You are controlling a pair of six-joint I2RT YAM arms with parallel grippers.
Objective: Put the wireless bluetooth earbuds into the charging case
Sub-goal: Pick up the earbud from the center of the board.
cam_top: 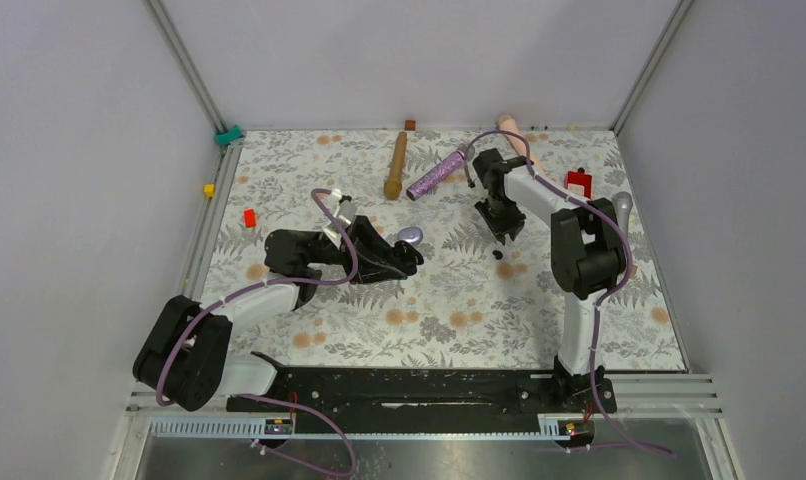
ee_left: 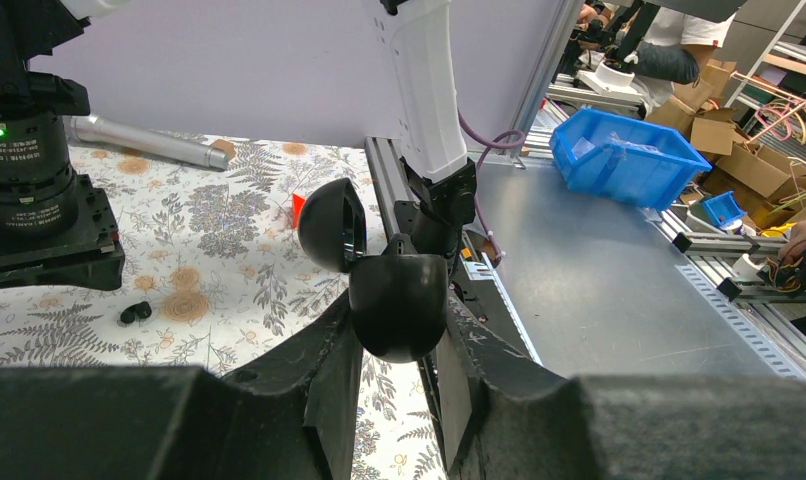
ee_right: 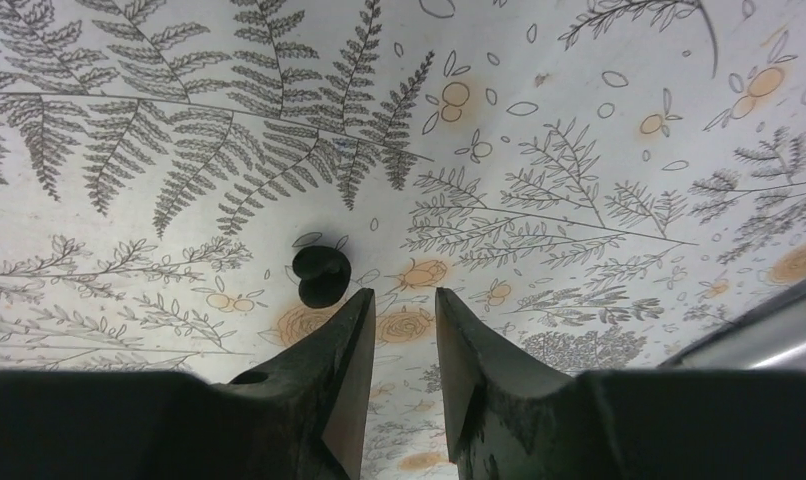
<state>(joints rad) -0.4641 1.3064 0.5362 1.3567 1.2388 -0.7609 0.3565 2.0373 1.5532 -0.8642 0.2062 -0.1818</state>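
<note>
1. Left wrist view best shows what the left gripper (ee_left: 400, 330) has. A round black case (ee_left: 394, 290) is pinched between both fingers, its lid (ee_left: 336, 225) swung open to the left. From above, the case shows at the same gripper's fingertips.
2. Right wrist view gives the closest look at the one earbud (ee_right: 321, 275) in sight. It is black and lies on the cloth just ahead and left of the fingertips. The right gripper (ee_right: 401, 300) has its fingers a narrow gap apart, with nothing between them.
3. The top view puts that earbud (cam_top: 499, 254) just on the near side of the right gripper (cam_top: 501, 232), apart from the case. In the left wrist view it is a small dark speck (ee_left: 135, 313) below the right arm's black wrist.
4. The table wears a cloth (cam_top: 449, 300) printed with ferns and orange flowers. On its far part lie a wooden pin (cam_top: 395, 165) and a glittery purple mic (cam_top: 439, 172), with a red block (cam_top: 249, 217) to the left.
5. White walls on metal posts close the cell. Only the left wrist view sees past it – a steel bench (ee_left: 599, 290) with a blue bin (ee_left: 624, 150).
6. The left arm reaches well above the cloth toward the middle, its gripper lying nearly flat. The right arm is folded with the elbow high – its gripper points down at the cloth
</note>
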